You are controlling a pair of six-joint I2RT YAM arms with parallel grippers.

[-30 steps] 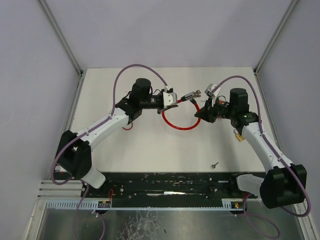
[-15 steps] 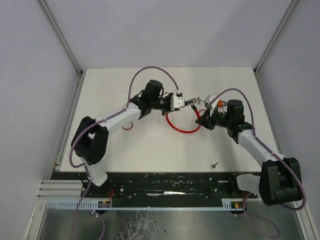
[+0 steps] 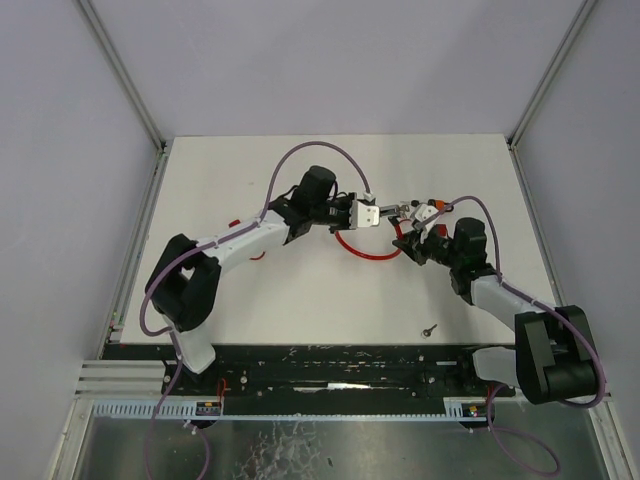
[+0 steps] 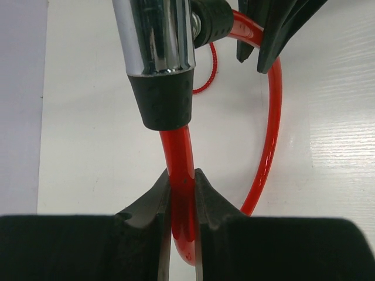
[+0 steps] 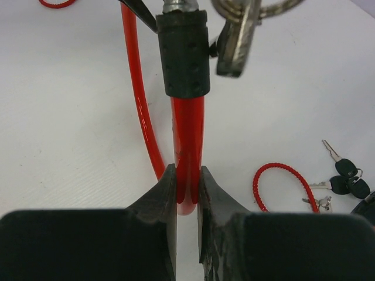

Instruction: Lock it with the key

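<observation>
A red cable lock point(image 3: 362, 252) loops above the white table between my grippers. In the left wrist view its chrome lock barrel point(image 4: 155, 35) with a black sleeve hangs just beyond my left gripper point(image 4: 182, 175), which is shut on the red cable point(image 4: 179, 152). My right gripper point(image 5: 187, 170) is shut on the cable's other end, just below its black sleeve point(image 5: 184, 55). A worn metal key point(image 5: 236, 38) on a ring hangs beside that sleeve. Seen from above, the left gripper point(image 3: 378, 212) and the right gripper point(image 3: 404, 240) hold the two ends close together.
A single small key point(image 3: 429, 329) lies near the table's front edge. A red coiled loop point(image 5: 280, 186) with several black-headed keys point(image 5: 345, 175) lies on the table. Grey walls close the table at the back and both sides.
Both arms have come down toward the table. The two cable ends are still close together.
</observation>
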